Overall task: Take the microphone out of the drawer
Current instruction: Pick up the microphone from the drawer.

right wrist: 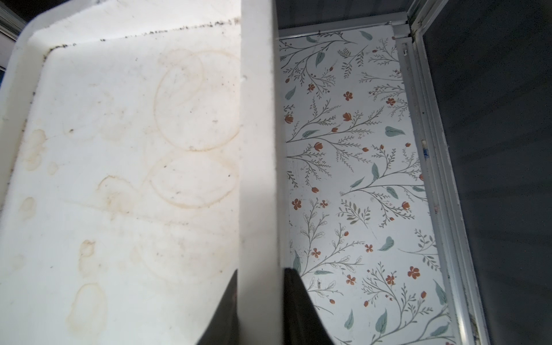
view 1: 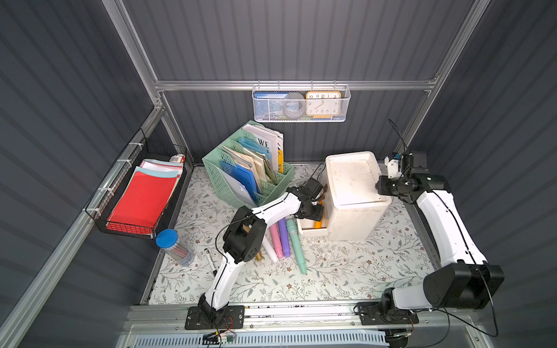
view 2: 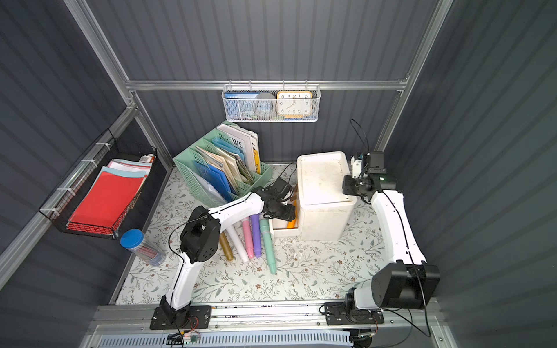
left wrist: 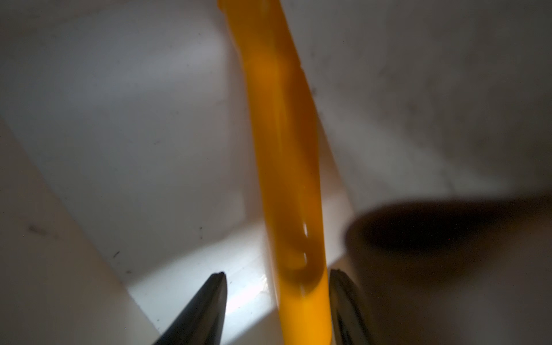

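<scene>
Left gripper (view 1: 320, 208) is down in the pulled-out drawer (view 1: 312, 232), jaws apart, nothing clamped.

Top views, 12 o'clock = back wall. The white drawer unit (view 1: 352, 186) sits at 2 o'clock, with the drawer sticking out low toward 8 o'clock. In both top views the yellow microphone (view 2: 291, 223) lies in the drawer, mostly hidden under the gripper body. Right gripper (view 1: 379, 186) is at the unit's 3 o'clock edge. A green file organiser (view 1: 229, 183) at 11 o'clock stands just beside the left wrist. Fat pens (view 1: 284, 238) lie just beside the drawer, top ends under the left forearm. A blue-lidded jar (view 1: 171, 244) is at 8 o'clock, a mesh basket (view 1: 301, 116) at 12, a black wire basket (view 1: 120, 229) at 9.

Left wrist view: the microphone (left wrist: 286, 149) runs between the fingers (left wrist: 209, 310). One finger is close against it, the other clearly apart. White drawer walls (left wrist: 119, 119) crowd both sides. What the dark blur (left wrist: 433, 230) is, I cannot tell.

Right wrist view: the right gripper (right wrist: 260, 277) is pinched shut on the unit's raised rim (right wrist: 258, 134), one finger each side. The floral table cover (right wrist: 358, 179) lies beyond.
</scene>
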Controlling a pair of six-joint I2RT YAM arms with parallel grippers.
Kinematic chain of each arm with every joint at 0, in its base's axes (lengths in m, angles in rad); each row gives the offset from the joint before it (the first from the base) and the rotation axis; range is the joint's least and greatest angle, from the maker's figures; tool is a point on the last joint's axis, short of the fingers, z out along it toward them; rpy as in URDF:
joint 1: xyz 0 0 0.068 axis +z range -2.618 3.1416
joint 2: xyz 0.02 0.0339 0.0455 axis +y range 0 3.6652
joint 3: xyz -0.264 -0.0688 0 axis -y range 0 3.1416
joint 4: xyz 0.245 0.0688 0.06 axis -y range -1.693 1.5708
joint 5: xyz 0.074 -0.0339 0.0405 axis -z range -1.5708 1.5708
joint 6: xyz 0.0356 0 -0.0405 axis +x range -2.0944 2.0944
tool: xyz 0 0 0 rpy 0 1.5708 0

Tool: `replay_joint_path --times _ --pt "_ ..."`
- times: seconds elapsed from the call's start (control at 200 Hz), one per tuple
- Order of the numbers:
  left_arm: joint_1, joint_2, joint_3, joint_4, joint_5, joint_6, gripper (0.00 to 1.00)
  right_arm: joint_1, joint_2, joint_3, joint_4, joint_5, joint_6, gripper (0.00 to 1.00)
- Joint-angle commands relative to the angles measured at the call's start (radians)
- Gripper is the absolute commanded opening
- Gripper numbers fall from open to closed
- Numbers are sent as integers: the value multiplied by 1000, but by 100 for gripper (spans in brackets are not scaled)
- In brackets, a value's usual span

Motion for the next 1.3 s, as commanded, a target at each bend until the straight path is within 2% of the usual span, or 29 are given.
replay_joint_path --times 0.0,0.28,0.685,0.97,1.296 --pt "-9 36 20 -13 -2 -7 59 7 73 -84 -152 -143 131 6" --pt "-18 83 67 -48 -18 -7 59 6 70 -88 -151 -143 131 6" --pt "-52 136 136 -145 -194 -21 56 7 69 -89 -149 -146 132 6" --pt "-52 116 121 -134 -217 -42 33 7 68 -89 -151 -143 132 6" --pt "-51 42 18 -79 -254 -93 10 6 72 -85 -151 -145 131 6"
